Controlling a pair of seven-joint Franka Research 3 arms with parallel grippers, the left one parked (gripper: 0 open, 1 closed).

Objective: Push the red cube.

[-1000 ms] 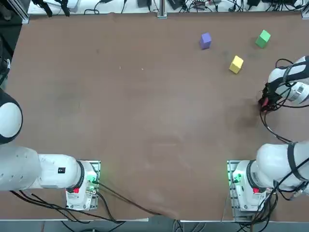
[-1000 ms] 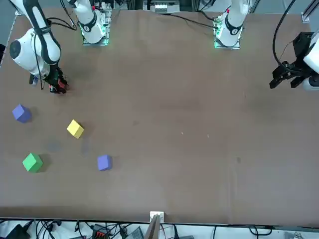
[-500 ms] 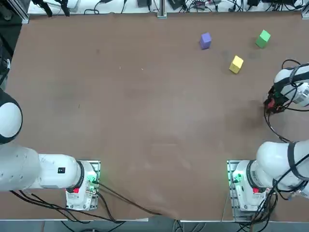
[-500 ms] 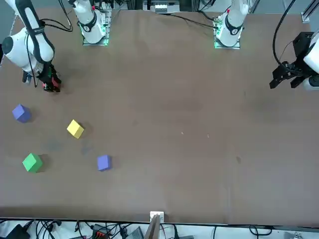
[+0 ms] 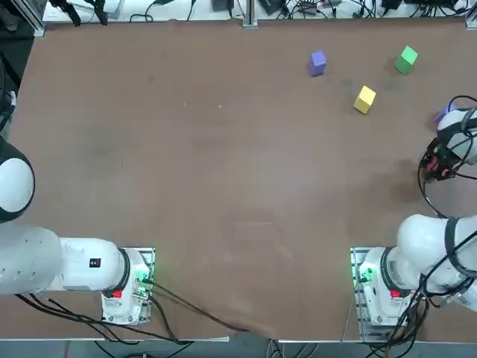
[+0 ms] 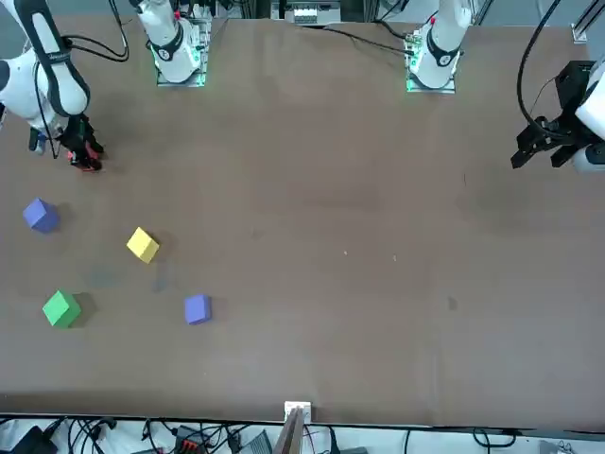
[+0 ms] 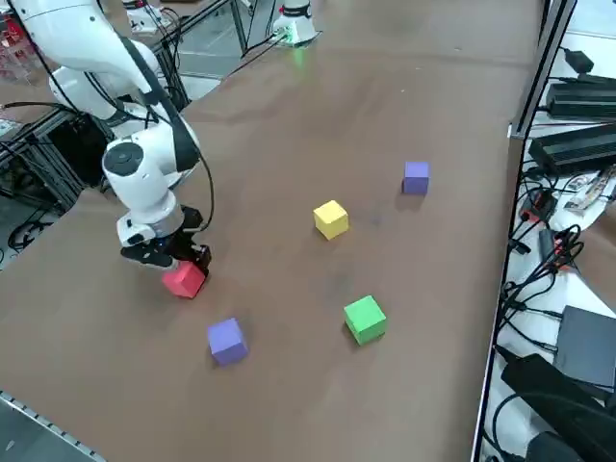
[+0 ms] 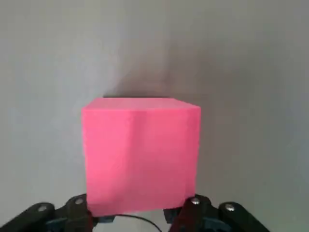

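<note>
you've got the wide brown table [image 5: 223, 149] filling the overhead view, and your white right arm [image 7: 144, 164] is reaching out toward the table's right edge, bent low over the surface. down at its end, the black right gripper [image 7: 166, 254] sits right at table level with its fingers drawn together, nothing clamped between them. look at the side view: the small bright red matte cube [image 7: 184, 279] is flat on the table and pressed up against the gripper's tips, on the side facing the table's near edge in that view. from the wrist, the red cube [image 8: 140, 154] fills most of the picture, square-on, with the two dark fingertips [image 8: 193, 212] tucked low against its closest face. from overhead only a sliver of red [image 5: 445, 173] peeks out beside the gripper [image 5: 438, 165], and from the front you get the same red glint [image 6: 88, 165] under the hand [image 6: 80, 151]. just beside the red cube sits a small purple cube [image 7: 227, 341], apart from it and nearer the table's edge. further along you'll see a small green cube [image 7: 365, 319], a small yellow cube [image 7: 330, 218] in the middle of the group, and a second purple cube [image 7: 416, 177] well apart on the far side.
</note>
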